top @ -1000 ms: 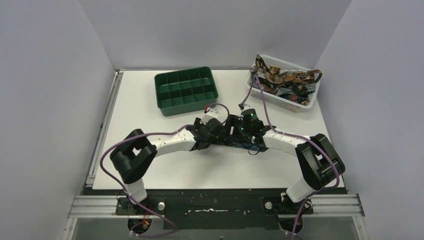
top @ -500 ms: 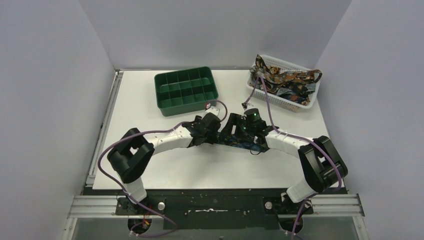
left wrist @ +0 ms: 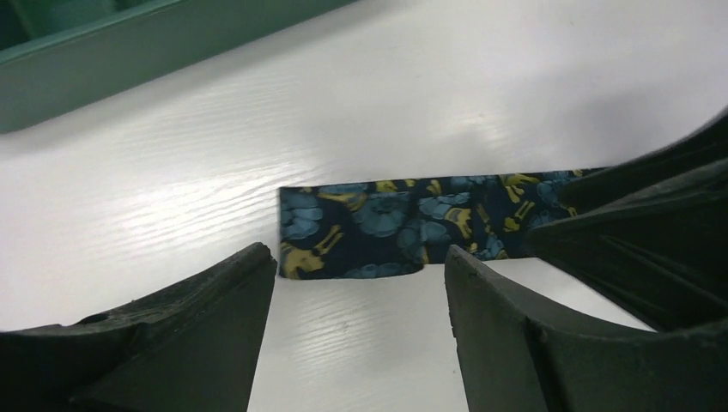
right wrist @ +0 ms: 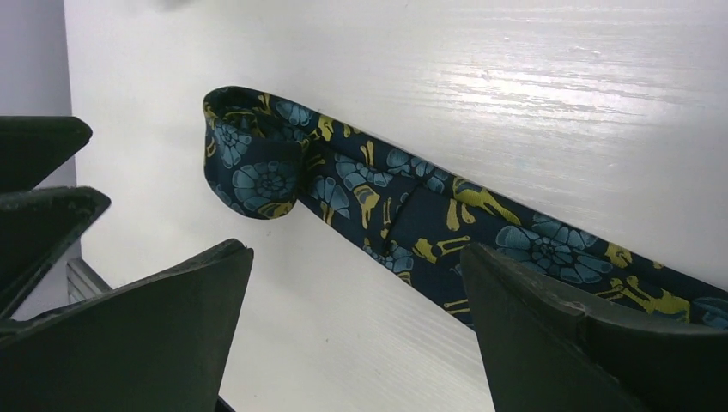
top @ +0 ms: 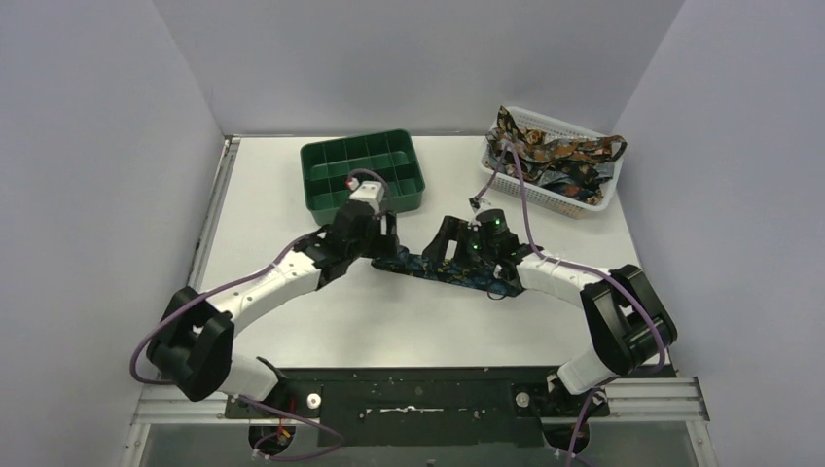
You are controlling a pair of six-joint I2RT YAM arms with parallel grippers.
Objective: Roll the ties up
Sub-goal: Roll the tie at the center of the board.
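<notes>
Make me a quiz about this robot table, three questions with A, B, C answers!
1. The tray is: A red, B green, C yellow.
2. The spare ties lie: A in the tray, B on an arm, C in the white basket.
3. The tie end by the right gripper is: A knotted, B rolled up a little, C flat.
Answers: 1 B, its walls are dark green. 2 C, they are heaped inside it. 3 B, the right wrist view shows a small coil.
</notes>
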